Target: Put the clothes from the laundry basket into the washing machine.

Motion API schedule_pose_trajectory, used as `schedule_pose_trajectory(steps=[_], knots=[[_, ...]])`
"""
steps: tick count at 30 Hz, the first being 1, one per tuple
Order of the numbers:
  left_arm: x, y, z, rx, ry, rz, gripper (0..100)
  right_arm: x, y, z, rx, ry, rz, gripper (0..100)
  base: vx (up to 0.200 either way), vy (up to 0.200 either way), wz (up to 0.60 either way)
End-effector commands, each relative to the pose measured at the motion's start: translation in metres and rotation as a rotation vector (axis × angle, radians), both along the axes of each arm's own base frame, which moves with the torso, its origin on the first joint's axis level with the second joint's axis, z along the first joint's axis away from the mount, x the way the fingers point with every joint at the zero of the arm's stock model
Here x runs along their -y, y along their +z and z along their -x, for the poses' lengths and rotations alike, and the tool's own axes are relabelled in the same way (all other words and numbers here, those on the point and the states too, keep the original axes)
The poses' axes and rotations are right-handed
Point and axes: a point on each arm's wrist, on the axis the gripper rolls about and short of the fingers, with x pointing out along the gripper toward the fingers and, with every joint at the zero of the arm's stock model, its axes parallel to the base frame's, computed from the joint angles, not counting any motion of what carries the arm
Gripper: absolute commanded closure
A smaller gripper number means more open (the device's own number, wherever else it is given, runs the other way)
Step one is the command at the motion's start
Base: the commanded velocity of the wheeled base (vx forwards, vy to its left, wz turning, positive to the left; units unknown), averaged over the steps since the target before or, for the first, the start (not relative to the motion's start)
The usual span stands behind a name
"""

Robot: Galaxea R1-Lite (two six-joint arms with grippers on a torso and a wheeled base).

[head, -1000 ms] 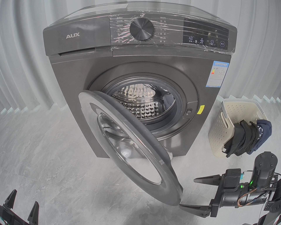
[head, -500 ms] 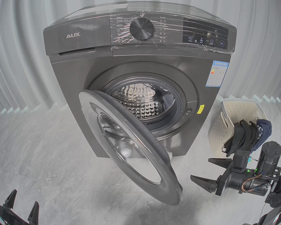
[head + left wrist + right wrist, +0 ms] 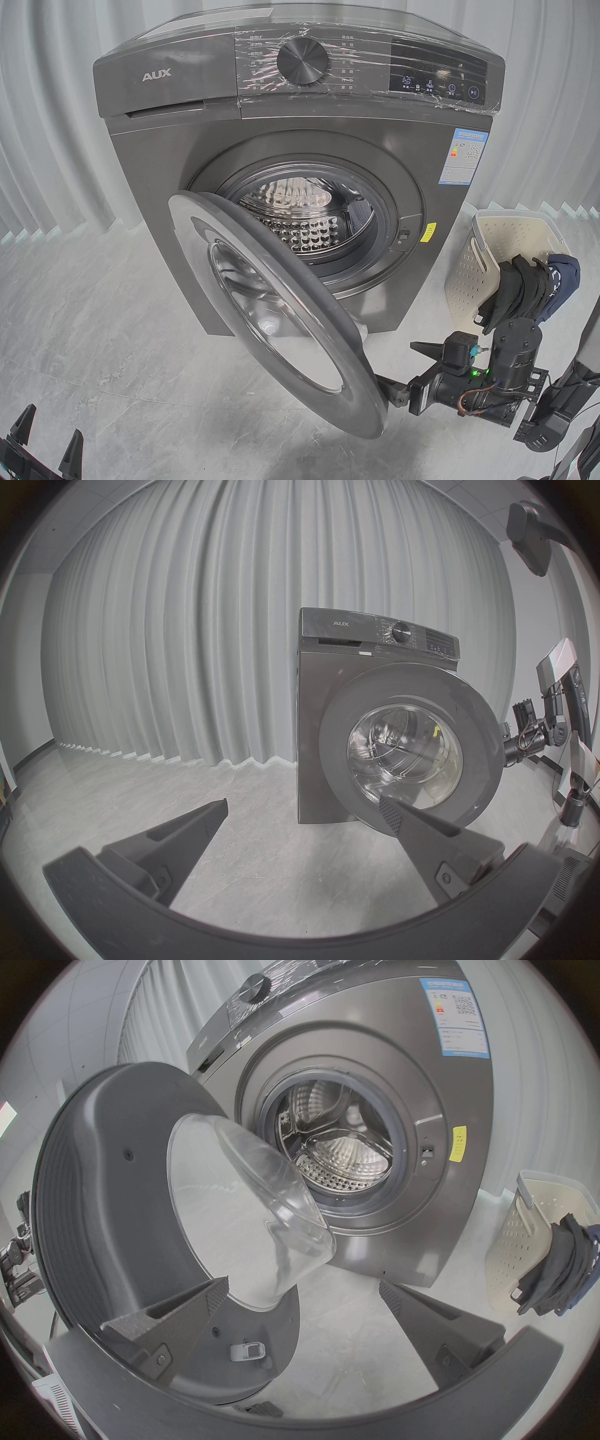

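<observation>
The grey washing machine [image 3: 187, 156] stands with its round door [image 3: 281, 312] swung wide open toward me, and the steel drum [image 3: 300, 212] holds nothing I can see. A cream laundry basket [image 3: 475, 275] leans on the floor to its right, with dark clothes [image 3: 519, 294] draped over its rim. My right gripper [image 3: 406, 372] is open beside the door's lower right rim, one finger partly hidden behind it. In the right wrist view this gripper [image 3: 303, 1291] frames the door's inner face [image 3: 112, 1210], the basket [image 3: 531, 1229] and the clothes [image 3: 562, 1266]. My left gripper [image 3: 47, 434] is open, low at the left.
Pale curtains [image 3: 37, 125] hang behind the machine. Grey tiled floor [image 3: 94, 325] spreads to the left and front of it. The left wrist view has the open left gripper [image 3: 300, 811] facing the door's outer side [image 3: 412, 749] from far off.
My right gripper lifted away from under the door's edge toward the basket, then swung back left to the door rim. The left arm, the door and the clothes stayed still.
</observation>
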Motion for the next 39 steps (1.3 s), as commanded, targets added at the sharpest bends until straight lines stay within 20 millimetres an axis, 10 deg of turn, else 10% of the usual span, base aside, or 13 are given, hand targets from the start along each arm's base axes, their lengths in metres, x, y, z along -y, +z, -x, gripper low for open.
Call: schedule_pose_trajectory(steps=[1, 8, 26, 39], knots=[[0.000, -0.004, 0.000, 0.004, 0.001, 0.000, 0, -0.015, -0.010, 0.006, -0.030, 0.060, 0.021, 0, 0.000, 0.000, 0.00], [0.000, -0.004, 0.000, 0.002, 0.001, 0.000, 0, -0.025, -0.008, 0.015, -0.022, 0.107, 0.007, 0, 0.000, 0.000, 0.00], [0.000, -0.005, 0.000, 0.002, 0.001, 0.000, 0, 0.002, -0.013, -0.102, 0.060, -0.260, -0.033, 0, -0.067, 0.000, 0.00], [0.000, -0.004, 0.000, 0.002, 0.001, 0.002, 0, -0.038, -0.018, -0.080, 0.048, -0.121, -0.030, 0, 0.000, 0.000, 0.00]])
